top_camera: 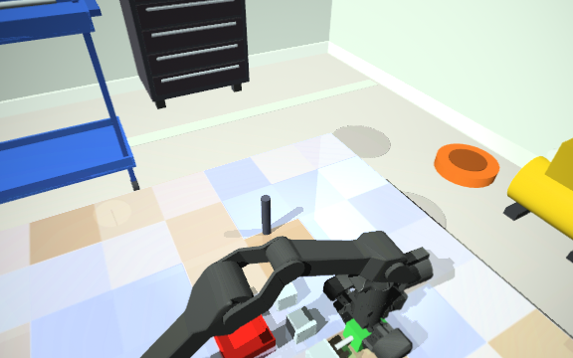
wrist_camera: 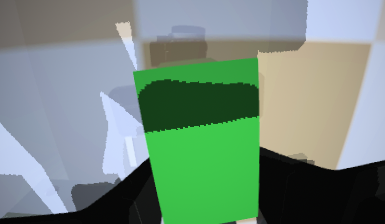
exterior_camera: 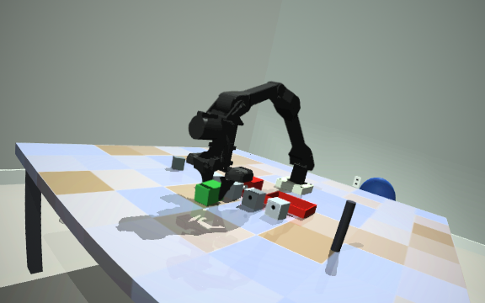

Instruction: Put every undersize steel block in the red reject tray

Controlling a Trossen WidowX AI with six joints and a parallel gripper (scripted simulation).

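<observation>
The gripper (top_camera: 362, 330) (exterior_camera: 218, 185) (wrist_camera: 198, 150) is clamped on the green gauge (top_camera: 355, 334) (exterior_camera: 207, 194) (wrist_camera: 203, 170), above the table (top_camera: 142, 293) (exterior_camera: 133, 241) (wrist_camera: 313, 95); its pin tip is hard to make out, so whether it enters a block is unclear. The arm partly covers the red tray (top_camera: 248, 339) (exterior_camera: 297, 204) from above. The patchwork tabletop carries at least four blocks (top_camera: 301, 324) (exterior_camera: 277, 209) and one dark rod (top_camera: 266, 215) (exterior_camera: 343, 227). Beyond stand one orange ring (top_camera: 446, 171), one blue cart (top_camera: 126, 160) and one black cabinet (top_camera: 197, 52).

A steel block (top_camera: 301, 324) (exterior_camera: 253, 199) stands between the green gauge (top_camera: 355, 335) (exterior_camera: 207, 193) (wrist_camera: 205, 165) and the red tray (top_camera: 247, 338) (exterior_camera: 297, 204), obstructing a low straight pass.
</observation>
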